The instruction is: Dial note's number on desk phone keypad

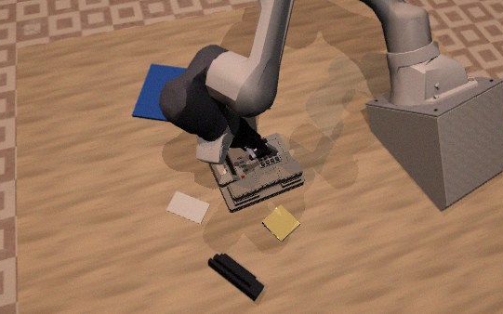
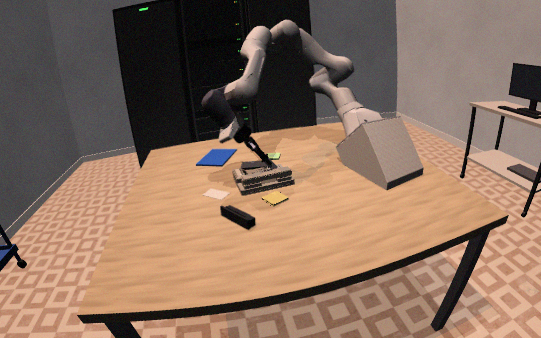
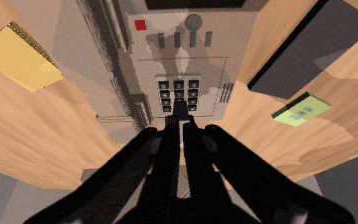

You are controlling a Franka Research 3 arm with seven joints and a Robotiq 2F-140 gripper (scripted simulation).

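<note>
With the black metal fingers (image 1: 268, 152) (image 2: 271, 164) shut narrow on nothing, press straight down on one small dark square key of the beige plastic desk phone (image 1: 293, 169) (image 2: 265, 186) (image 3: 211, 70) beneath them, then lift clear.

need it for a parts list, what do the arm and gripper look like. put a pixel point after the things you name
The arm (image 1: 270, 56) (image 2: 256, 60) is pale grey with rounded, smooth segments and a dark section near the wrist. The gripper (image 1: 270, 150) (image 2: 271, 164) (image 3: 180, 111) is black, with slim linked fingers. I see no loose cables.
</note>
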